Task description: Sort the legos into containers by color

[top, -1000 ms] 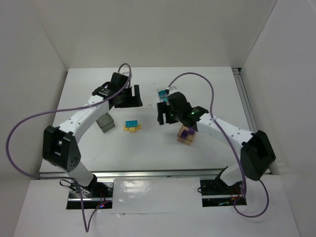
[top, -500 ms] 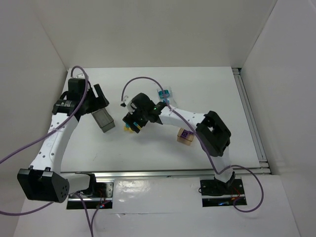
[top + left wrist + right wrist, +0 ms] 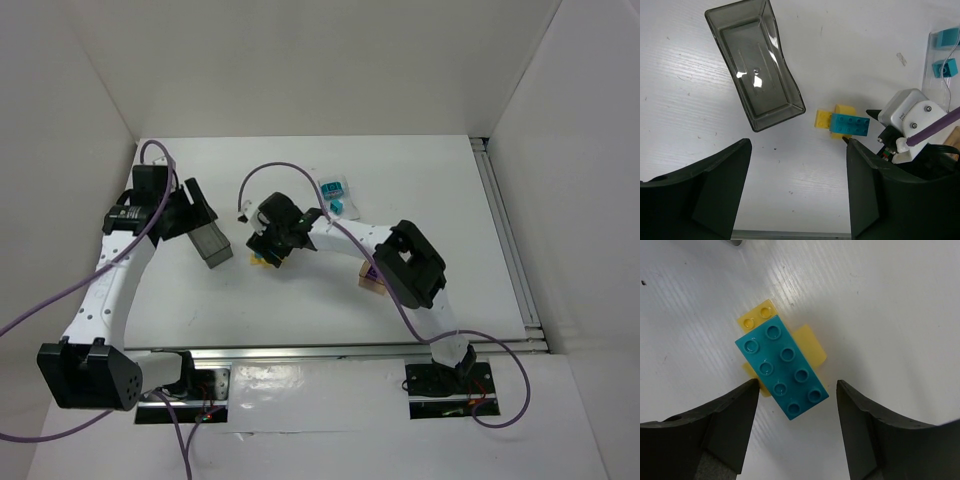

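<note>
The table (image 3: 450, 200) carries all three bins. In the top view the right arm (image 3: 400, 260) covers most of the tan bin (image 3: 372, 284). Only its near edge and a speck of purple inside show, too small to read as a brick. The grey bin (image 3: 210, 246) lies bare near the left gripper (image 3: 190, 208), and the left wrist view shows its floor (image 3: 757, 70) with nothing on it. That view cuts the clear bin (image 3: 935, 82) at the frame edge, with two teal pieces inside.

From above, the right gripper (image 3: 270, 245) hides the loose legos except for a yellow sliver (image 3: 258, 262). Its own camera shows them plainly. A teal brick (image 3: 782, 370) sits stacked on yellow bricks (image 3: 807, 342), lying on the table between the spread fingers. Whether they touch it cannot be told.

The left jaws stand apart over bare table (image 3: 798, 145).
</note>
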Controlling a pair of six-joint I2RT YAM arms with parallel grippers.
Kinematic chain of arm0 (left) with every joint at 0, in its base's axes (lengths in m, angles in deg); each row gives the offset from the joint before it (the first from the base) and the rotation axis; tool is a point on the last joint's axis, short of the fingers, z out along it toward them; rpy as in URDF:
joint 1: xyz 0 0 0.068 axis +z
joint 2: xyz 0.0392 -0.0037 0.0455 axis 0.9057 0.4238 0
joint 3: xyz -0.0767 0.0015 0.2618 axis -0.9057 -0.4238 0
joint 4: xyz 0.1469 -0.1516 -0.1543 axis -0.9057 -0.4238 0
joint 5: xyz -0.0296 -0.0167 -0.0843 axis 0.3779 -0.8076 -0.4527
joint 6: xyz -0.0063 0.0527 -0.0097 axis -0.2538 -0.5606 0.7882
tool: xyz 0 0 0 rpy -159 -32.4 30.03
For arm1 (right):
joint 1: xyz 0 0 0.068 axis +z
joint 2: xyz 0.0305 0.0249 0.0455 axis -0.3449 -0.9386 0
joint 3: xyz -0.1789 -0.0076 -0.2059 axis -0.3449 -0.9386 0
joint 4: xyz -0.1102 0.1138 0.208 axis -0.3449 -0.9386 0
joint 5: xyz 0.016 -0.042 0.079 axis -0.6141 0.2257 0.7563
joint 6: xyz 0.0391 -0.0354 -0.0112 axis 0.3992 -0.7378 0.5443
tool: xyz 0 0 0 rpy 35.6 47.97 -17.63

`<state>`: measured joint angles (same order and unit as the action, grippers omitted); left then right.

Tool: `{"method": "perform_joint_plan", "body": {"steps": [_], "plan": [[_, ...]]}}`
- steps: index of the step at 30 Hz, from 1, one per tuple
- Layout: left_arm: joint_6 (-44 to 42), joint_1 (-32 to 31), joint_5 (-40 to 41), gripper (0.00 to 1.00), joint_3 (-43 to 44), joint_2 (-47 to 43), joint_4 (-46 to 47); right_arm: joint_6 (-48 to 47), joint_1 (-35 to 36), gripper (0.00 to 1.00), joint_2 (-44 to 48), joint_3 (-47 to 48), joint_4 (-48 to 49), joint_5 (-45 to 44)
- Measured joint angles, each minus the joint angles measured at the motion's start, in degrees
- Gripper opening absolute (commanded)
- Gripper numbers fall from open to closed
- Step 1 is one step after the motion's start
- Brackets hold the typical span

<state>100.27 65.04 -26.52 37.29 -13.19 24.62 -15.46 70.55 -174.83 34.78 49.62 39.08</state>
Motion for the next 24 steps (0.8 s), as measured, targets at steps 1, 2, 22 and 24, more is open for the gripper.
{"method": "perform_joint_plan", "body": {"steps": [1,2,22,24], "plan": [[0.0,0.0,-0.2,0.80,-0.3,0.0,0.0,0.0,0.0,0.70,0.0,0.0,0.0,0.0],[-0.1,0.0,-0.2,0.80,-0.5,-0.1,0.0,0.0,0.0,0.70,-0.1,0.1,0.0,0.0],[-2.3,0.8,-2.8,0.77,-2.1,-0.7,0.0,1.1,1.4,0.11,-3.3,5.6,0.5,-2.6],[-3.2,1.0,-4.2,0.79,-2.4,-0.7,0.1,2.5,1.2,0.10,-3.1,5.5,0.5,-2.1]]}}
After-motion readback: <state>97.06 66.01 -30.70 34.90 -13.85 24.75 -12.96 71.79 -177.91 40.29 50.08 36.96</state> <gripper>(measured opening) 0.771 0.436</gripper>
